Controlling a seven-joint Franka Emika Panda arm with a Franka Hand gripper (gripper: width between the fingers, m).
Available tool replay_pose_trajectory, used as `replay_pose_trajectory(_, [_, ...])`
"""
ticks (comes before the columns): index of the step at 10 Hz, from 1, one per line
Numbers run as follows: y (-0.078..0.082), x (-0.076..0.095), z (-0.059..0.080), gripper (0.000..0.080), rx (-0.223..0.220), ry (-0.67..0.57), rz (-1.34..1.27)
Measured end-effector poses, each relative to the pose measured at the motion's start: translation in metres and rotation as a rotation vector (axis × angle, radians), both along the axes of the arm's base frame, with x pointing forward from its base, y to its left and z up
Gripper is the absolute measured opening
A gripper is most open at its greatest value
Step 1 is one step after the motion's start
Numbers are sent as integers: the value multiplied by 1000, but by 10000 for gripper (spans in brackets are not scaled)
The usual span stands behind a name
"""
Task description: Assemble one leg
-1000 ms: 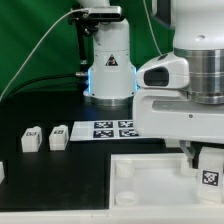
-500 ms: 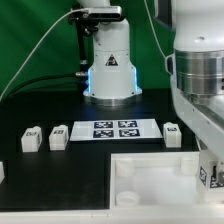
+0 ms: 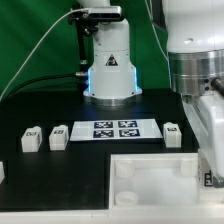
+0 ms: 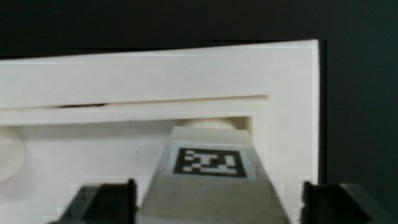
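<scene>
My gripper [image 3: 210, 172] is at the exterior view's right edge, opening around a leg [image 3: 209, 179], a small white block with a square marker. The leg stands in the right corner of the large white square part [image 3: 150, 172]. In the wrist view the leg [image 4: 210, 165] stands between my two dark fingers [image 4: 103, 203], marker face showing, with the square part's rim [image 4: 160, 85] behind it and a round corner socket just past the leg's tip. My gripper [image 4: 217, 203] opens from the leg's sides.
Three more legs lie on the black table: two at the exterior view's left [image 3: 31, 138] [image 3: 58, 135], one right of the marker board [image 3: 172, 134]. The marker board [image 3: 115, 129] lies in the middle. The arm's base [image 3: 108, 60] stands behind. A white piece shows at the left edge [image 3: 2, 172].
The gripper has turned with the leg in it, uncovering the leg beside the marker board. The loose parts have not moved.
</scene>
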State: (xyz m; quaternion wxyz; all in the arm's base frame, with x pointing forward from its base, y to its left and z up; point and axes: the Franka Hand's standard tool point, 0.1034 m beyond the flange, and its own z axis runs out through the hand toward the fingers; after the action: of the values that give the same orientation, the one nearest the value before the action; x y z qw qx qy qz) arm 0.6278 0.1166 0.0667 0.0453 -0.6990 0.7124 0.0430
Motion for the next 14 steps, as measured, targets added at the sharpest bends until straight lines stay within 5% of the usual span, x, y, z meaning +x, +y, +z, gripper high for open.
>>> replay_pose_trajectory(3, [1,1,-1,642,-8,-69,373])
replay_pose_trajectory(7, [4,-2,0,649,-36,-83,962])
replay_pose_trajectory(10, [2,-3,9,649,-6,-92,1458])
replay_pose_trajectory(12, [0,2,11,649,-21,-111,1451])
replay_pose_trajectory(14, [0,1,10,374,-22,-103,1392])
